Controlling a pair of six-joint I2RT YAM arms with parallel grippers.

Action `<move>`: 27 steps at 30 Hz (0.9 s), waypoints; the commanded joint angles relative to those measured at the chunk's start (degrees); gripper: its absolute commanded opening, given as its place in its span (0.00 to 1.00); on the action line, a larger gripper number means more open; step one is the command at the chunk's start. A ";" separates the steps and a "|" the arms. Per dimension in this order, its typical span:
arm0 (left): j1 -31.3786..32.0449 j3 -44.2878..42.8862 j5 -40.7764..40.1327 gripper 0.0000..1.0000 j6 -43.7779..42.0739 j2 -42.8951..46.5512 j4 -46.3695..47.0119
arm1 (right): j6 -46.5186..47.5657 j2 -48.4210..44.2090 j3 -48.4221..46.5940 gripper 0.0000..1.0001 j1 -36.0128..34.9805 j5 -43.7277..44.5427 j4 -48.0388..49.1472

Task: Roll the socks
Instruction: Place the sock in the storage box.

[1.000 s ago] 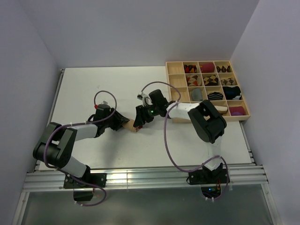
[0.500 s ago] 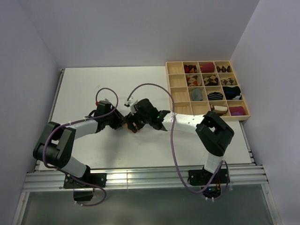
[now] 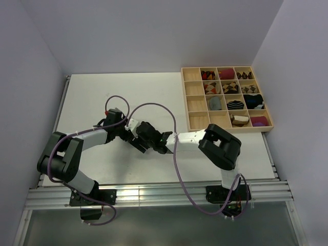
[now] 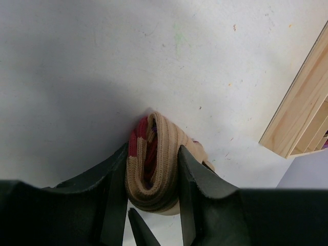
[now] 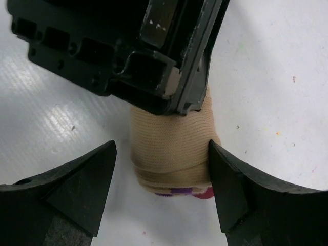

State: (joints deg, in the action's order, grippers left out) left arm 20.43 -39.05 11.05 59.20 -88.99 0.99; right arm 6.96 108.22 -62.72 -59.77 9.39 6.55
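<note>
Ribbed beige sock roll (image 4: 160, 171) pinched in left claw (image 4: 152, 156); right claw (image 5: 161, 148) gapes open astride it.

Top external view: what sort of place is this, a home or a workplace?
Probably a robot test cell, not a home. The left arm and right arm are bolted to a metal rail, plain walls close in the white table, and a wooden sorting tray holds rolled sock bundles.

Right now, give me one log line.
left gripper: shut on beige sock | right gripper: open, straddling it | shape: rolled bundle
</note>
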 commanded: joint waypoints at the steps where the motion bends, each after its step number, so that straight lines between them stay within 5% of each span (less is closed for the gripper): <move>1: 0.14 -0.68 0.11 0.35 -1.46 -1.36 -3.10 | 1.65 2.68 -2.32 0.78 -1.14 4.49 3.47; 8: 0.14 -0.94 0.64 0.35 -1.54 -1.10 -3.37 | 2.44 5.50 -2.14 0.74 -1.67 6.70 5.05; 14: 0.23 -0.94 1.34 0.36 -1.37 -1.19 -3.02 | 2.71 7.79 -1.79 0.60 -1.76 6.52 5.14; 16: 0.23 -0.86 1.61 0.36 -1.19 -0.92 -2.84 | 2.44 8.23 -1.62 0.40 -1.67 5.65 4.88; 17: 0.23 -0.77 1.61 0.36 -1.19 -0.49 -2.84 | 2.36 8.23 -1.44 0.17 -1.67 5.55 4.97; 19: 0.23 -0.85 1.43 0.39 -1.10 0.04 -3.02 | 2.01 7.97 -0.48 0.01 -1.49 5.64 4.79; 27: -0.99 -4.72 -1.47 0.69 -0.93 5.83 -7.32 | 0.33 0.24 5.23 0.00 0.44 5.64 4.09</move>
State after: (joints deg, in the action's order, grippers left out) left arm 19.88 -40.25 10.57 59.20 -86.89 -3.20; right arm 9.45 111.66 -60.82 -60.64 16.38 14.46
